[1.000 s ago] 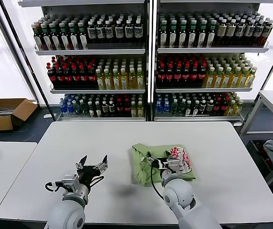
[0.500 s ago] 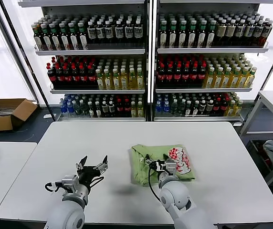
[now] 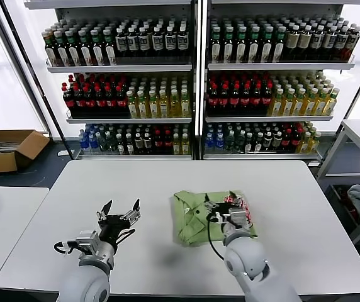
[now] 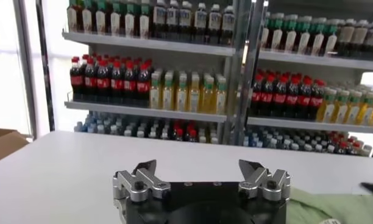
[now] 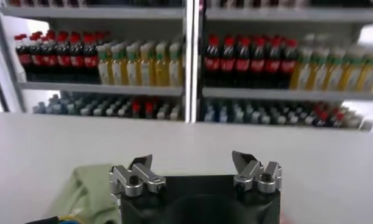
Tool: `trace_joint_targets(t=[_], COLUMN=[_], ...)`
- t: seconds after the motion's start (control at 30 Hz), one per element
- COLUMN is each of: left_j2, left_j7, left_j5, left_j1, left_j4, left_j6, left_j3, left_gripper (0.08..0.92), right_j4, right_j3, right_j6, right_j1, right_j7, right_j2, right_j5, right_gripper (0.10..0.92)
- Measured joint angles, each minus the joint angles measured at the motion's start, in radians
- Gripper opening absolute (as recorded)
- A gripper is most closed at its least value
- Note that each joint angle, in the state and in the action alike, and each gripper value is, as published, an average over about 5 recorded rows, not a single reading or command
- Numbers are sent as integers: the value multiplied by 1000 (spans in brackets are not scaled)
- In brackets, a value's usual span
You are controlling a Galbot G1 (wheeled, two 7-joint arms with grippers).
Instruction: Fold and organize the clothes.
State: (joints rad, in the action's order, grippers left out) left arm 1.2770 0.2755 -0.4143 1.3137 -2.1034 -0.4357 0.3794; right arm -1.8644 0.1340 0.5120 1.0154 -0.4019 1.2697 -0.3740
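Right gripper (image 3: 231, 208): jaws spread wide, nothing between them, as the right wrist view (image 5: 195, 167) confirms. It sits directly above the shirt (image 3: 196, 217), over the part carrying the red-and-white chest print (image 3: 241, 212). The fingertips do not touch the fabric.

The shirt lies folded into a compact, roughly rectangular bundle on the white table (image 3: 293, 201). Most of its plain green fabric extends from the right jaws toward the left gripper. In the right wrist view a corner of the green shirt (image 5: 83, 192) shows just beside the gripper body.

Left gripper (image 3: 119, 212): jaws also spread wide and empty, seen likewise in the left wrist view (image 4: 202, 170). It hovers over bare table, well apart from the shirt.

Beyond both grippers, past the far table edge, stand shelves of bottled drinks (image 3: 199, 82).
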Motion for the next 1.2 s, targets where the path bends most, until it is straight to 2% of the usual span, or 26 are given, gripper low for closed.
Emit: trace_joint_targets(t=[0.27, 0.57, 1.2], left_j2=[14, 24, 26], left_j7=[-23, -32, -38], left_j5=[35, 65, 87], left_j1=[-4, -8, -7], left_j4=[-19, -15, -16], left_j6=[50, 80, 110], left_j3=[-7, -2, 8], left_gripper=[823, 823, 823], right_j4=[-159, -262, -327], right_j3=[194, 366, 434], right_j6=[-7, -25, -36], right_j1=[139, 306, 418], right_j7=[29, 47, 61], right_j2=[-109, -114, -75], right_j5=[42, 66, 109], right_gripper=[823, 823, 823])
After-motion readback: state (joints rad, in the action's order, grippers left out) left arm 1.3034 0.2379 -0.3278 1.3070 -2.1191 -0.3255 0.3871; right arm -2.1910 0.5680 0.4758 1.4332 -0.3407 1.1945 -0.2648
